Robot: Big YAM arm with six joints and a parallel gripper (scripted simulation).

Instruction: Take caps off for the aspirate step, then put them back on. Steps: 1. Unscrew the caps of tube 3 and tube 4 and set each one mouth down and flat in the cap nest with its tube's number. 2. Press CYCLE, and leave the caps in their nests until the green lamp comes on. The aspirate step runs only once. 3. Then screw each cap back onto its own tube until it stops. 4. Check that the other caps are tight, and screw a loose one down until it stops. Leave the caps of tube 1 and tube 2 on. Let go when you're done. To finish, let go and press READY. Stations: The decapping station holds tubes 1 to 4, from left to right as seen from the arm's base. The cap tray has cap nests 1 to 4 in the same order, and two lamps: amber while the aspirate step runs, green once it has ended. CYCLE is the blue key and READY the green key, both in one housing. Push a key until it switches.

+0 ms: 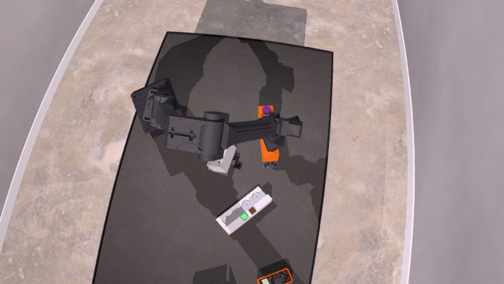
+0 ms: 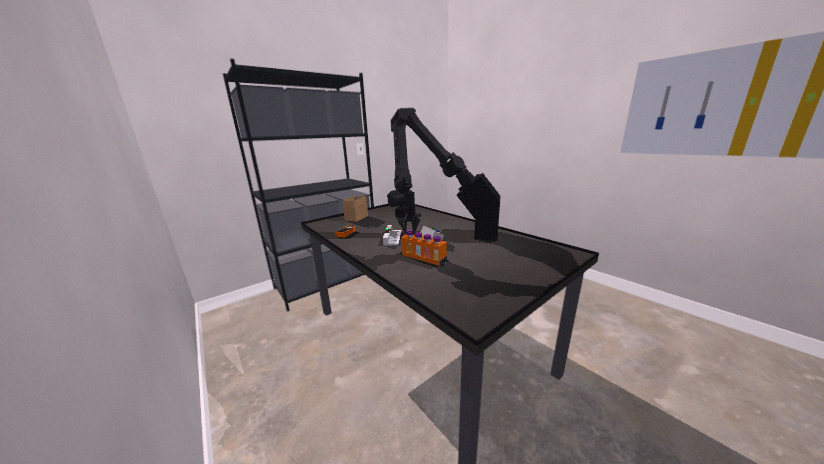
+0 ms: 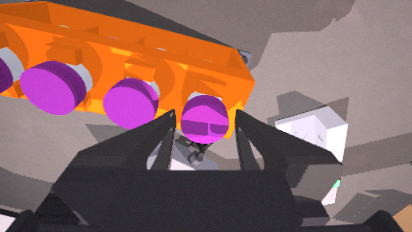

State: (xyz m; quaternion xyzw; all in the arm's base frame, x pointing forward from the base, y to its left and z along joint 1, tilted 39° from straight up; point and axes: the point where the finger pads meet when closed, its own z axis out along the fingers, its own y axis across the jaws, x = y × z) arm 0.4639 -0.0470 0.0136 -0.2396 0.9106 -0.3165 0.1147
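Note:
The orange decapping station (image 1: pixel 270 155) (image 3: pixel 240 75) holds four tubes. Purple caps sit on tube 1 (image 1: pixel 266 109) (image 2: pixel 437 238), tube 2 (image 3: pixel 52 87), tube 3 (image 3: pixel 130 104) and tube 4 (image 3: pixel 205 134). My gripper (image 3: pixel 205 116) (image 2: pixel 410 227) is part open, its fingertips either side of tube 4's cap with a gap at each side. In the top view the arm hides the middle caps. The white cap tray (image 1: pixel 261 204) (image 3: pixel 337 131) shows no caps in its nests; part is shaded. Its green lamp (image 1: pixel 244 216) (image 3: pixel 336 183) is lit, the amber lamp (image 1: pixel 252 210) dark.
The pale key housing (image 1: pixel 222 165) stands between the arm's base and the station, partly under the arm; its keys are hidden in the top view. An orange multimeter (image 1: pixel 277 278) (image 2: pixel 345 231) and a cardboard box (image 2: pixel 355 208) stand beyond the cap tray.

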